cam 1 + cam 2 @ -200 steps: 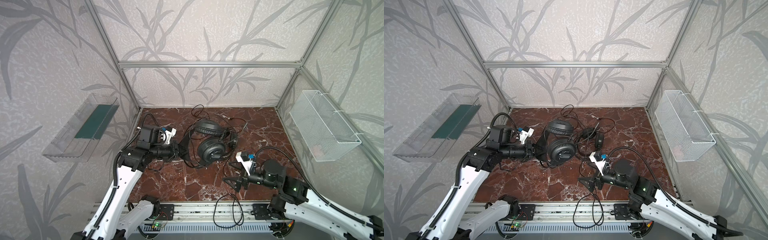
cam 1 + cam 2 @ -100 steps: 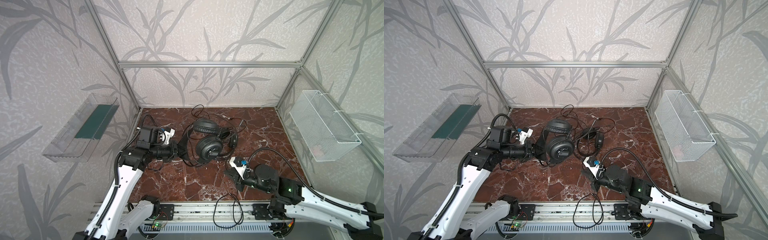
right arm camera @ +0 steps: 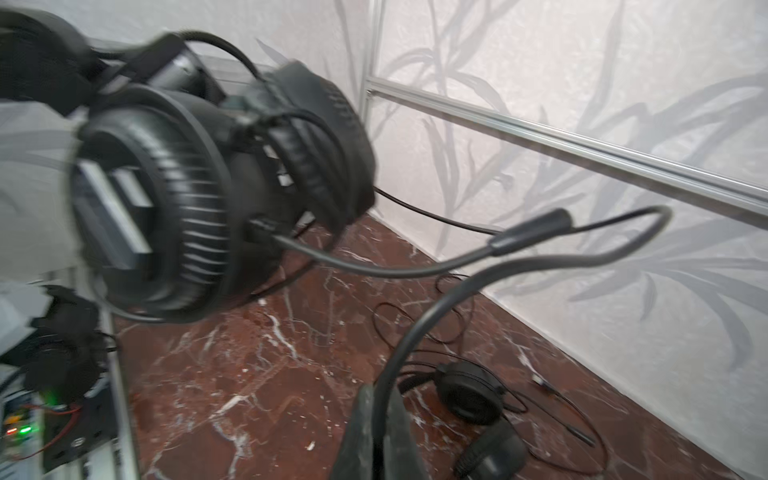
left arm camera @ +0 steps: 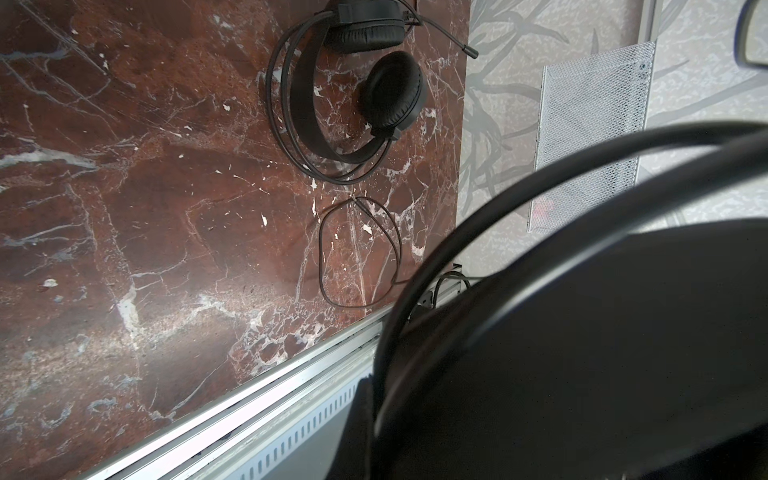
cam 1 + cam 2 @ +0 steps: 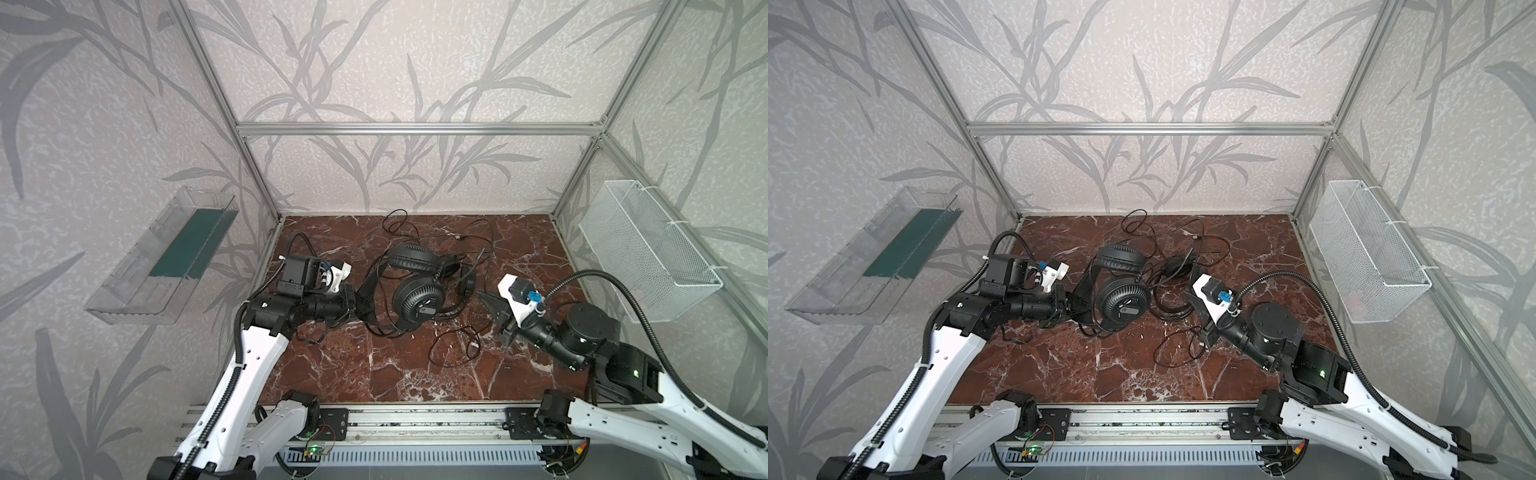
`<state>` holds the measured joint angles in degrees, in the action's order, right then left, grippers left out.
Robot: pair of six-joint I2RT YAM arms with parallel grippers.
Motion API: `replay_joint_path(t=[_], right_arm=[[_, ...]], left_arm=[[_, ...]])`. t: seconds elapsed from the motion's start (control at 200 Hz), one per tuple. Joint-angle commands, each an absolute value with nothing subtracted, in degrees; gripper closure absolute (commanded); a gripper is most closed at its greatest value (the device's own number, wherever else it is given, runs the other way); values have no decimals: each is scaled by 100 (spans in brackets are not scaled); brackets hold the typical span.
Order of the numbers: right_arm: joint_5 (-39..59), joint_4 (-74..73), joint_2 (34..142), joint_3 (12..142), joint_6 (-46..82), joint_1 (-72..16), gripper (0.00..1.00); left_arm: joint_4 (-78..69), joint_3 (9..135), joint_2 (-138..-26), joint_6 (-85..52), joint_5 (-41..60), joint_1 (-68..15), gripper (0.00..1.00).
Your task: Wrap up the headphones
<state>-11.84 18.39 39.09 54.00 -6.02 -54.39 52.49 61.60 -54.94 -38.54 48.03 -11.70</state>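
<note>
One black set of headphones (image 5: 417, 300) hangs tilted well above the marble floor. My left gripper (image 5: 360, 306) is shut on its headband (image 4: 582, 332), which fills the left wrist view and hides the jaws there. The earcups (image 3: 158, 208) show close and blurred in the right wrist view. A thin black cable (image 3: 428, 332) runs from them down into my right gripper (image 3: 380, 395), which is shut on it. That gripper (image 5: 489, 298) stands right of the headsets. A second set of headphones (image 5: 1177, 266) lies on the floor (image 4: 365, 91).
A loose cable loop (image 5: 453, 345) lies on the floor toward the front, and more cable (image 5: 415, 228) trails to the back wall. A white wire basket (image 5: 648, 249) hangs on the right wall, a clear tray (image 5: 166, 257) on the left. A metal rail (image 5: 415, 415) edges the front.
My right gripper was open near the front middle; it has shut on the cable and moved back and to the right. The left gripper kept its hold, and the held headset shifted slightly.
</note>
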Motion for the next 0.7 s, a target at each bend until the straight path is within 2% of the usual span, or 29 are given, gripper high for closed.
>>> replay_joint_path(t=[0.0, 0.115, 0.32, 0.445, 0.59, 0.695], right_arm=[[-469, 2171, 4008, 5457, -177, -4456, 100], [-86, 2157, 3991, 5141, 277, -3867, 100], [164, 2122, 4224, 4418, 993, -3850, 100], [538, 1988, 4273, 3950, 1374, -3885, 100], [509, 1734, 4211, 3356, 1925, -4285, 100], [119, 1535, 4473, 3027, 2128, -5063, 100]], left_arm=[[5215, 6412, -5211, -3840, 5231, -1071, 100], [5541, 6750, -5137, -3755, 5057, -764, 100], [5584, 7334, -5380, -3838, 5084, -625, 100], [6001, 8027, -5572, -3779, 4454, -582, 100], [6198, 8519, -5833, -3718, 4144, -559, 100], [5871, 8487, -5864, -3977, 4322, -492, 100]])
